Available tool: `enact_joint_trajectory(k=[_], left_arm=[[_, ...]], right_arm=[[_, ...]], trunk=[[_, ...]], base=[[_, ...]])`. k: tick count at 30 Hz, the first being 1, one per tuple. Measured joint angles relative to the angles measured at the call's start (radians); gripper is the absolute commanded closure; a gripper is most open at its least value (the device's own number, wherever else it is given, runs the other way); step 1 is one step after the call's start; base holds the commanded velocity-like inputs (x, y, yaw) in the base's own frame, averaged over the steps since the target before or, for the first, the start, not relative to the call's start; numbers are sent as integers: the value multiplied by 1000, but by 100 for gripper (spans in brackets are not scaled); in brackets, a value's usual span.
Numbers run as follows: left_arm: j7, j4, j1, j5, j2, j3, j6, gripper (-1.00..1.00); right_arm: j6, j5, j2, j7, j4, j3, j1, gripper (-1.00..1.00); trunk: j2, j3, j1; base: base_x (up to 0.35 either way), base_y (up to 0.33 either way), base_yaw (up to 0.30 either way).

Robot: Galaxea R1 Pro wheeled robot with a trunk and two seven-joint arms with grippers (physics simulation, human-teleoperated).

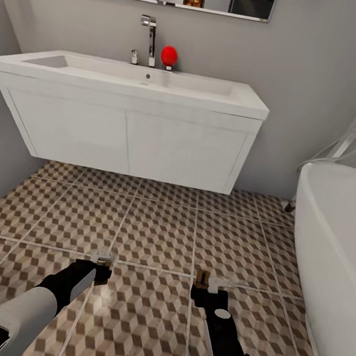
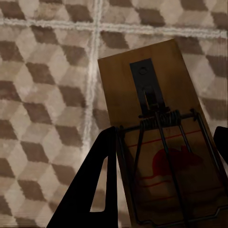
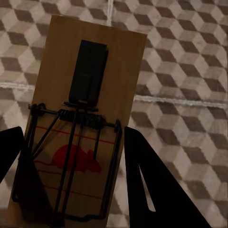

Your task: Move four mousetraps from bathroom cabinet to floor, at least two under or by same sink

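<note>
Now, left tool (image 1: 103, 261): clamped on a mousetrap (image 2: 161, 137), a dark finger (image 2: 95, 190) pressed to each long edge of the brown board; the wire bar and spring sit between them.
Right tool (image 1: 206, 282): likewise gripping a second mousetrap (image 3: 83, 123) by its long edges, with the black trigger plate pointing away from the wrist.
Height: both traps appear to hang above the bathroom floor (image 1: 156, 232), not touching the cube-patterned tiles, though how high I cannot tell.
Sink (image 1: 137, 80): white wall-hung basin on its vanity box, ahead of both arms, well apart from the traps; bare tiles lie beneath it.
Bathtub (image 1: 338, 229): white, at the robot's right, near the right arm.
Risk, placement: let go here and the traps would likely land too far out to count as under or next to the sink.
Risk, drop: released from height, a board may bounce, flip or skid on hard tile.
Risk, grip: the hold is on thin edges only, so a jolt could twist a board loose.
Risk, reach: leaning in could knock the right arm against the tub or an arm against the vanity.
</note>
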Motion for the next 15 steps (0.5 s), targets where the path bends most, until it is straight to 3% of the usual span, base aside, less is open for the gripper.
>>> enact_joint_trajectory(k=[11, 15], left_arm=[[0, -6, 0, -1, 2, 1, -8, 100], [2, -61, 0, -1, 1, 3, -56, 100]], right_arm=[[-2, 2, 0, 0, -1, 4, 0, 100], [-20, 5, 0, -7, -33, 63, 0, 100]], trunk=[[-1, -25, 1], [-1, -28, 1]], base=[[0, 0, 0], [0, 0, 0]])
